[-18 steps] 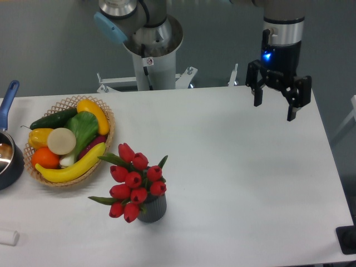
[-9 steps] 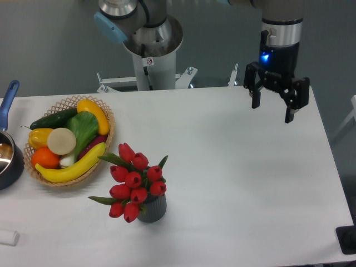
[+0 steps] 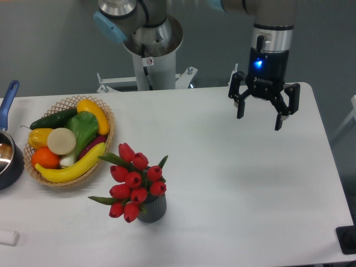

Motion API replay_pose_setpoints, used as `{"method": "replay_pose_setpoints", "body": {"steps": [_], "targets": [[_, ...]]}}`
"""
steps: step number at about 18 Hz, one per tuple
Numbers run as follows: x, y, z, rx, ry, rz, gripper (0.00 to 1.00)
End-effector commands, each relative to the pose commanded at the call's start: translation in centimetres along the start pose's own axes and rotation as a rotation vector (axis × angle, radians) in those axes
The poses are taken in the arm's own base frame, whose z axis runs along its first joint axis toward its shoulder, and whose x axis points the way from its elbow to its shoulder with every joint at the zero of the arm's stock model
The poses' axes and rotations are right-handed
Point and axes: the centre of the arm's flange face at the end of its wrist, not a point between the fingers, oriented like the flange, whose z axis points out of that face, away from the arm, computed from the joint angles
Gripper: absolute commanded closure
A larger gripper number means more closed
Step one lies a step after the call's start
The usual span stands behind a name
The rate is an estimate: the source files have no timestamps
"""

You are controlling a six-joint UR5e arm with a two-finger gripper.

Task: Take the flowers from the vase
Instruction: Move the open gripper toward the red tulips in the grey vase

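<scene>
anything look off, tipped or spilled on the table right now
Nothing stands out. The vase stands upright with the flowers in it, though the bunch leans toward the basket, whose produce sits inside its rim. The gripper hangs open, well away from the flowers. The small white object at the front edge is too cropped to identify.

Gripper (image 3: 260, 118) agape, far from flowers (image 3: 133, 181) in vase (image 3: 153, 209).
</scene>
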Motion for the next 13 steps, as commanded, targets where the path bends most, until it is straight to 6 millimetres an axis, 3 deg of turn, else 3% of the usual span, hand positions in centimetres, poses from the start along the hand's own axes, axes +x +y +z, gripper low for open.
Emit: {"method": "replay_pose_setpoints", "body": {"steps": [4, 13], "targets": [[0.8, -0.4, 1.0, 0.038, 0.036, -0.109, 0.00], [3.4, -2.6, 3.9, 0.081, 0.076, -0.045, 0.00]]}}
